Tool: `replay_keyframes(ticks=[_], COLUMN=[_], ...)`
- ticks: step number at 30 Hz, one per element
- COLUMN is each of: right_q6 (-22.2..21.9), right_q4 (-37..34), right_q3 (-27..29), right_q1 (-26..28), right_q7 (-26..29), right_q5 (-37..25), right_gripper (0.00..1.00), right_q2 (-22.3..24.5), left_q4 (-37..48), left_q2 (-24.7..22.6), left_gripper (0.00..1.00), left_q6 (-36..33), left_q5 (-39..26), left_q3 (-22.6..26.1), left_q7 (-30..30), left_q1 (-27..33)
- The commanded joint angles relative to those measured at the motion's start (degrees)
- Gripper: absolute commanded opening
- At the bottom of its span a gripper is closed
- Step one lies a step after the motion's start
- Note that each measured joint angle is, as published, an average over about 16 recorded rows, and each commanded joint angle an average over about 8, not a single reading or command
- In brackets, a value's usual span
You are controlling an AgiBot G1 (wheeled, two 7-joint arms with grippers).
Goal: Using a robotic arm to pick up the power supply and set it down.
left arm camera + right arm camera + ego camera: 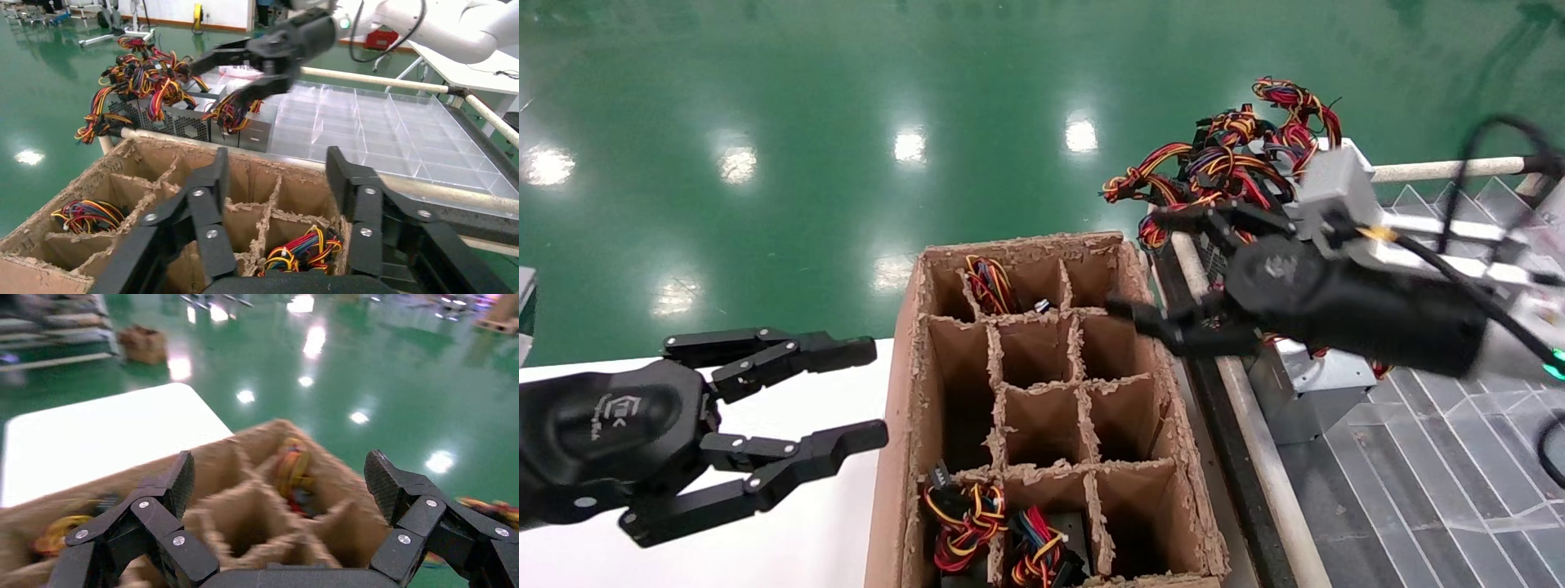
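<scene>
Silver-grey power supplies with a tangle of red, yellow and black wires stand at the right, by the far end of a clear tray. My right gripper hangs open and empty between them and the cardboard box, over the box's right wall. In the right wrist view the open right gripper looks down on box compartments, one holding wires. The left wrist view shows the supplies, the right gripper and its white arm. My left gripper stays open over the white table.
The divided cardboard box holds wired units in a far compartment and two near ones. A clear partitioned tray lies right of a pale rail. The white table is left of the box. Green floor lies beyond.
</scene>
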State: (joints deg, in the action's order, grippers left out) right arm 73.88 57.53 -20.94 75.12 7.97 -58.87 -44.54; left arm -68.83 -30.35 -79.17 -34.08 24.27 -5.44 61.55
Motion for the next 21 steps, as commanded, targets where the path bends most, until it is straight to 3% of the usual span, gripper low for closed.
replay_keyframes(ticks=[1, 14, 21], right_q6=[1.6, 11.4, 13.4], right_q4=[2.2, 15.4, 18.2], right_q3=[0.7, 4.7, 5.6], right_q1=[-1.8, -13.0, -15.4], right_q7=[0.4, 2.7, 3.0], right_q5=[2.3, 16.4, 19.4], right_gripper=[1.0, 1.0, 1.0], right_q2=[1.3, 9.1, 10.8], left_q4=[0.0, 0.0, 0.0], left_q2=[0.0, 0.0, 0.0], left_gripper=[1.0, 1.0, 1.0], left_q6=[0.0, 0.0, 0.0], left_q5=[0.0, 0.0, 0.0], left_q3=[0.0, 0.0, 0.0], left_q7=[0.0, 0.0, 0.0], left_q1=[0.0, 0.0, 0.0])
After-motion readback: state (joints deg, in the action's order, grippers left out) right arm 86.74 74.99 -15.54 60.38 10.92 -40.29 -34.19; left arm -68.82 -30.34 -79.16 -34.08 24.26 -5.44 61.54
